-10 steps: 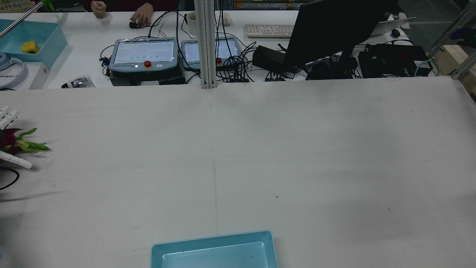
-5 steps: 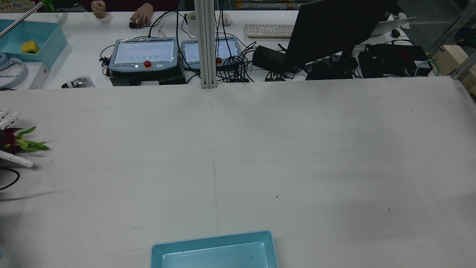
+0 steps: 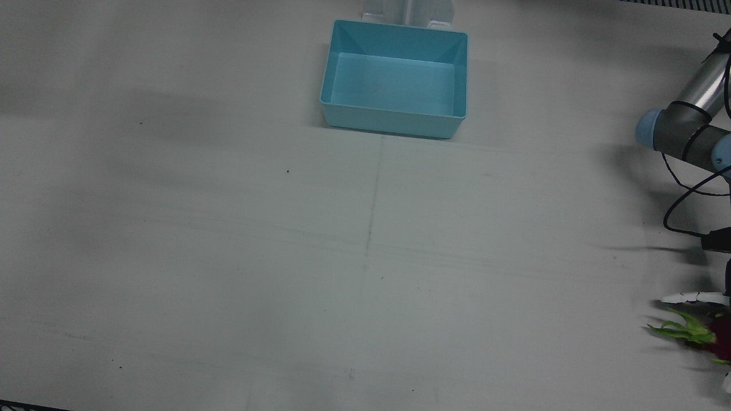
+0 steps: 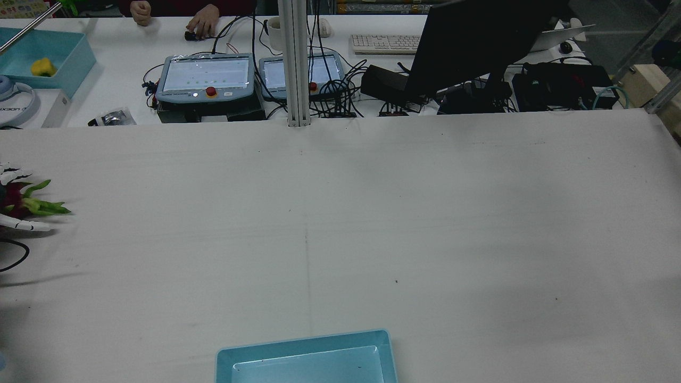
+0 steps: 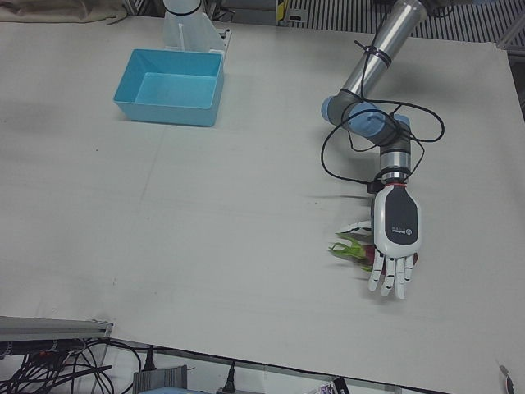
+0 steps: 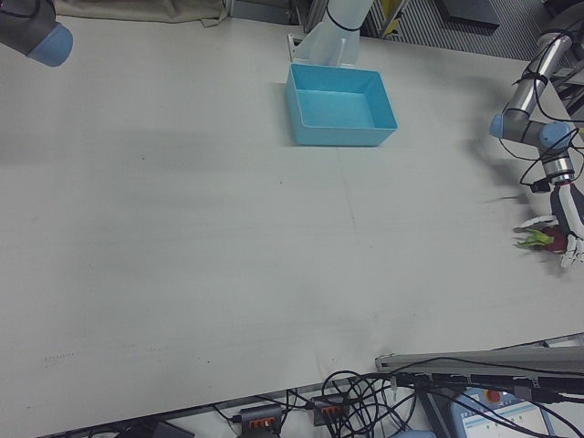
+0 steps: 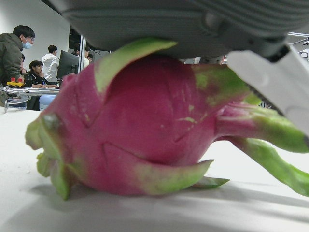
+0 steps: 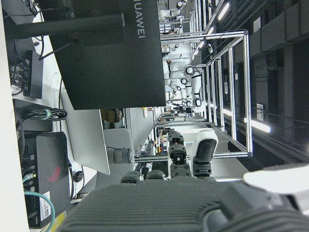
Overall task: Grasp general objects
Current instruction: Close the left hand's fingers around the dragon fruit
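the magenta dragon fruit with green leafy scales (image 5: 354,249) lies on the pale grey desk (image 5: 205,213) about midway between the desk's middle and its edge on the robot's left side, about halfway along that edge. the white left hand (image 5: 394,238) lies palm down directly over it, its fingers (image 5: 389,275) stretched out nearly straight past the fruit toward the operators' edge, and one white digit (image 4: 26,226) reaches along the fruit's flank at desk level. in the left hand view the grey palm presses on the top of the fruit (image 7: 145,125), which rests on the desk. whether the fingers have actually closed on it i cannot tell.

the right hand (image 8: 159,208) shows only in its own view, with its fingers bent forward and nothing between them; how far they are closed i cannot tell.

an empty light blue rectangular plastic bin (image 3: 394,80) stands at the middle of the desk's robot-side edge, well apart from the fruit.
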Tool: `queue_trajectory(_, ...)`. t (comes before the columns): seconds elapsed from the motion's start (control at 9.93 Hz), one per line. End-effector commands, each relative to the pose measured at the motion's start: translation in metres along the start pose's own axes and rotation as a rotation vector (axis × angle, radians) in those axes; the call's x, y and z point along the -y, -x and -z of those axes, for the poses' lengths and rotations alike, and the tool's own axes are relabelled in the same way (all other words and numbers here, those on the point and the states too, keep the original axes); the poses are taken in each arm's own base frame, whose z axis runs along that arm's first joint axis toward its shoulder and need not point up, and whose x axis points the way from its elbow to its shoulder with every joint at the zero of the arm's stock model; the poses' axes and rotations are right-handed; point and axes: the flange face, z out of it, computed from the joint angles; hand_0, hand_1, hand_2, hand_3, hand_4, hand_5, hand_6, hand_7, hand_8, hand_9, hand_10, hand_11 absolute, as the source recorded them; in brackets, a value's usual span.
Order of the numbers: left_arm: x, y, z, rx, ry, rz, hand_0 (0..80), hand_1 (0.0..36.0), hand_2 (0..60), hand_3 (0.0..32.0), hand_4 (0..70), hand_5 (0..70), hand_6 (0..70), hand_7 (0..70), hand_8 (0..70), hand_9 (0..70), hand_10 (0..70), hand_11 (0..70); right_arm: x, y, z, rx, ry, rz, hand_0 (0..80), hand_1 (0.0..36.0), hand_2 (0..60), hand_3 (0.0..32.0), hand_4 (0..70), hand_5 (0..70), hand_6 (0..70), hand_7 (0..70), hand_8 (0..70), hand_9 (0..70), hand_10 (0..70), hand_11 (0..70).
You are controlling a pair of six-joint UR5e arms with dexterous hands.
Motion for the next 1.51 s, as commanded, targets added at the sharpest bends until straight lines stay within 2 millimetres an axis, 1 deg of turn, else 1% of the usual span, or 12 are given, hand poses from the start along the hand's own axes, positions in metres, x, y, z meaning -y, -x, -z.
queue_trajectory(0.0,0.0,0.003,-0.001,-0.002,0.0,-0.001,47.8,15.1,14.4,0.0,17.7,11.8,8.2,27.7,6.5,4.1,11.7,17.8,0.0,0.0,0.0,0.0,0.0,0.0,0.0,0.0,0.0,0.0,0.0,0.0,0.0,0.0,0.0,0.0,0.0,0.0)
queue_trajectory(0.1,0.0,0.003,-0.001,-0.004,-0.001,0.0,47.7,14.8,14.4,0.0,18.4,12.3,8.5,28.8,7.0,4.3,12.7,19.1,0.0,0.0,0.0,0.0,0.0,0.0,0.0,0.0,0.0,0.0,0.0,0.0,0.0,0.0,0.0,0.0,0.0,0.0)
queue_trajectory(0.2,-0.001,0.002,-0.002,-0.005,-0.001,0.001,47.1,17.9,31.1,0.0,20.0,15.1,10.5,33.6,8.3,5.3,12.6,19.0,0.0,0.0,0.0,0.0,0.0,0.0,0.0,0.0,0.0,0.0,0.0,0.0,0.0,0.0,0.0,0.0,0.0,0.0)
queue_trajectory(0.3,-0.002,0.0,-0.003,-0.004,-0.001,0.0,46.3,24.4,60.0,0.0,22.4,19.0,12.8,39.5,10.9,6.5,13.2,20.1,0.0,0.0,0.0,0.0,0.0,0.0,0.0,0.0,0.0,0.0,0.0,0.0,0.0,0.0,0.0,0.0,0.0,0.0)
queue_trajectory(0.5,-0.004,-0.003,-0.005,-0.002,-0.002,0.001,45.5,31.8,60.0,0.0,36.0,32.0,19.8,55.1,18.5,13.3,19.9,29.8,0.0,0.0,0.0,0.0,0.0,0.0,0.0,0.0,0.0,0.0,0.0,0.0,0.0,0.0,0.0,0.0,0.0,0.0)
queue_trajectory(0.6,-0.005,-0.005,-0.006,-0.001,-0.002,0.0,44.7,33.8,60.0,0.0,48.7,39.0,25.6,65.7,25.2,23.1,26.2,38.7,0.0,0.0,0.0,0.0,0.0,0.0,0.0,0.0,0.0,0.0,0.0,0.0,0.0,0.0,0.0,0.0,0.0,0.0)
queue_trajectory(0.71,-0.006,-0.006,-0.006,0.0,-0.002,-0.001,43.8,33.5,60.0,0.0,70.0,49.6,35.4,70.0,40.7,44.8,39.3,55.3,0.0,0.0,0.0,0.0,0.0,0.0,0.0,0.0,0.0,0.0,0.0,0.0,0.0,0.0,0.0,0.0,0.0,0.0)
queue_trajectory(0.81,-0.005,-0.006,-0.006,0.002,-0.003,-0.001,44.4,31.0,60.0,0.0,70.0,56.4,41.8,70.0,51.4,59.5,47.7,66.9,0.0,0.0,0.0,0.0,0.0,0.0,0.0,0.0,0.0,0.0,0.0,0.0,0.0,0.0,0.0,0.0,0.0,0.0)
queue_trajectory(0.91,-0.005,-0.007,-0.006,0.006,-0.003,0.002,45.4,27.6,60.0,0.0,70.0,64.2,48.0,70.0,61.8,70.0,54.8,70.0,0.0,0.0,0.0,0.0,0.0,0.0,0.0,0.0,0.0,0.0,0.0,0.0,0.0,0.0,0.0,0.0,0.0,0.0)
queue_trajectory(1.01,-0.005,-0.012,-0.005,0.006,-0.005,0.004,45.8,26.3,60.0,0.0,70.0,70.0,53.0,70.0,70.0,70.0,59.5,70.0,0.0,0.0,0.0,0.0,0.0,0.0,0.0,0.0,0.0,0.0,0.0,0.0,0.0,0.0,0.0,0.0,0.0,0.0)
queue_trajectory(1.21,-0.004,-0.035,-0.003,0.004,-0.011,0.053,46.6,24.1,60.0,0.0,70.0,70.0,58.7,70.0,70.0,70.0,70.0,70.0,0.0,0.0,0.0,0.0,0.0,0.0,0.0,0.0,0.0,0.0,0.0,0.0,0.0,0.0,0.0,0.0,0.0,0.0)
queue_trajectory(1.41,-0.006,-0.05,0.003,0.03,-0.005,0.159,48.3,17.5,60.0,0.0,70.0,70.0,62.2,70.0,70.0,70.0,70.0,70.0,0.0,0.0,0.0,0.0,0.0,0.0,0.0,0.0,0.0,0.0,0.0,0.0,0.0,0.0,0.0,0.0,0.0,0.0)
